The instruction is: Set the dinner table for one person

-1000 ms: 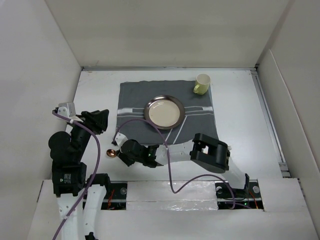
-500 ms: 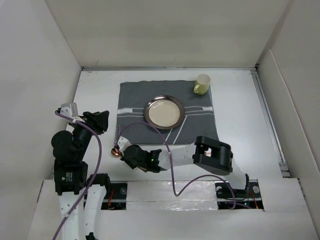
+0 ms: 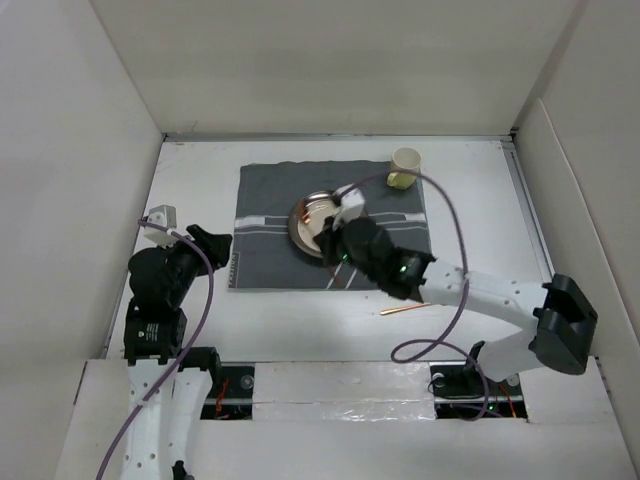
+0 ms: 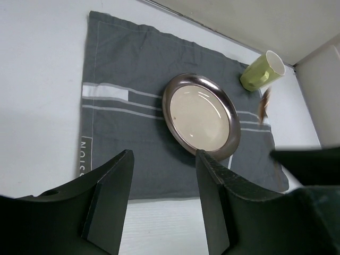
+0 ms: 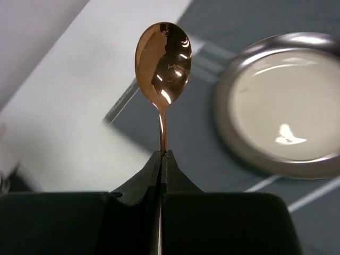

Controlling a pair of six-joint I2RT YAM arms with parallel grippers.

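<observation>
My right gripper point(image 5: 162, 154) is shut on the thin handle of a copper spoon point(image 5: 163, 50), whose bowl points up and away. In the top view this gripper point(image 3: 327, 228) hangs over the steel plate point(image 3: 299, 222) on the dark grey mat point(image 3: 268, 225). The wrist view shows the plate point(image 5: 287, 122) to the spoon's right. A green cup point(image 3: 404, 167) stands on the mat's far right corner. My left gripper point(image 4: 164, 159) is open and empty, above the white dinner table point(image 3: 480, 230) at the mat's left near edge.
A thin copper utensil point(image 3: 405, 309) lies on the table in front of the mat, partly under my right arm. White walls close in the table on the left, back and right. A purple cable point(image 3: 455, 250) loops over the right arm.
The right gripper shut on the spoon at the table's left front, then swung right and away with it to above the plate. The left arm shifted slightly right, its jaws a little wider.
</observation>
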